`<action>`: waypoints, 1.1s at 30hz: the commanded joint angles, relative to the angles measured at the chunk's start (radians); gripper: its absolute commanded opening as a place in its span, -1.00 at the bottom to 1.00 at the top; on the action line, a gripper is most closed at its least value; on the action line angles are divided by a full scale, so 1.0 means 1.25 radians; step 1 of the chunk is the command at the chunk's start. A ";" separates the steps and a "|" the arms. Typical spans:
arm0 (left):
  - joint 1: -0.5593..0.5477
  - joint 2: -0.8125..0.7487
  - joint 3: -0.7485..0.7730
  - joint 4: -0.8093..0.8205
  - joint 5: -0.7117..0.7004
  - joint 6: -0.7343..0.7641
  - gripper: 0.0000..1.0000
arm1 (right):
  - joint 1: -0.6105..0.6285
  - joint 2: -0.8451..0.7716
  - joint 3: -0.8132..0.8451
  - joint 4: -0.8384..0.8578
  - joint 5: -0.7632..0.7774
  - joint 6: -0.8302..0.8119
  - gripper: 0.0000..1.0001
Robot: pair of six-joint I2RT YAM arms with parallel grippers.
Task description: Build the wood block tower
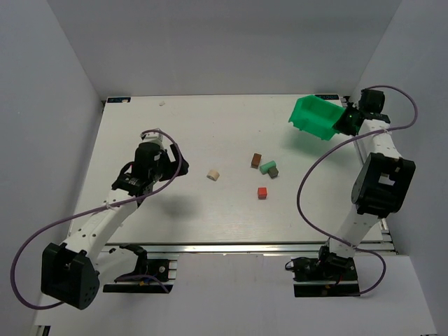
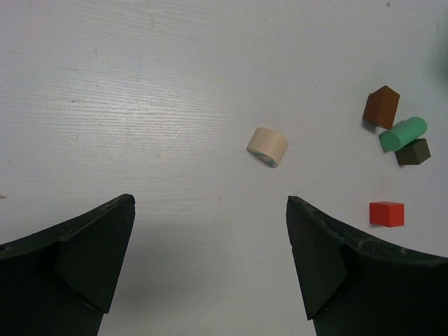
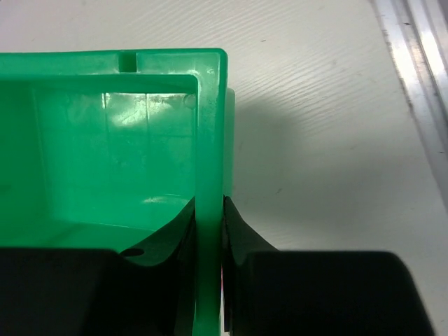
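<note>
Five wooden blocks lie loose on the table (image 1: 175, 224), one of each colour and not yet stacked. Taking the one red block (image 1: 262, 192) as the mark, three sit just beyond it: one dark brown block (image 1: 256, 160), one pale green block (image 1: 267, 166) and one grey-brown block (image 1: 274, 171), the last two touching. The one cream block (image 1: 213, 175) lies alone to its left. Farther left, the left gripper (image 2: 208, 203) hangs with its jaws spread wide, holding nothing. Well beyond the red block to the right, the right gripper (image 3: 208, 210) pinches a wall of the one green bin (image 3: 105, 140).
</note>
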 commanded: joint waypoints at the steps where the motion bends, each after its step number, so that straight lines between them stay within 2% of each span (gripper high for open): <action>1: 0.002 0.018 0.012 0.034 0.012 0.003 0.96 | -0.033 0.022 0.005 0.082 -0.040 0.038 -1.00; 9: 0.002 0.075 0.019 0.061 0.036 0.015 0.96 | -0.095 0.127 0.026 0.102 -0.040 0.024 -0.88; 13: 0.001 0.085 0.018 0.067 0.038 0.019 0.96 | -0.100 0.140 0.008 0.114 -0.009 0.017 -0.71; 16: 0.000 0.087 0.019 0.072 0.042 0.020 0.96 | -0.100 0.132 0.003 0.108 -0.002 -0.004 -0.08; 18: 0.000 0.087 0.019 0.073 0.045 0.020 0.96 | -0.099 0.116 -0.001 0.108 0.004 -0.005 0.03; 19: 0.000 0.087 0.018 0.073 0.045 0.020 0.96 | -0.097 0.109 -0.005 0.108 0.005 -0.014 0.27; 20: 0.000 0.086 0.019 0.072 0.045 0.021 0.96 | -0.096 0.093 -0.007 0.103 0.007 -0.017 0.35; 22: 0.000 0.084 0.019 0.070 0.045 0.021 0.96 | -0.092 0.075 -0.008 0.097 -0.013 -0.032 0.78; 28: -0.001 0.060 0.008 0.073 0.049 0.016 0.96 | -0.042 -0.035 -0.041 0.075 -0.039 -0.098 0.79; 33: -0.004 0.050 0.003 0.072 0.050 0.004 0.96 | 0.113 -0.129 -0.143 0.069 0.029 -0.102 0.79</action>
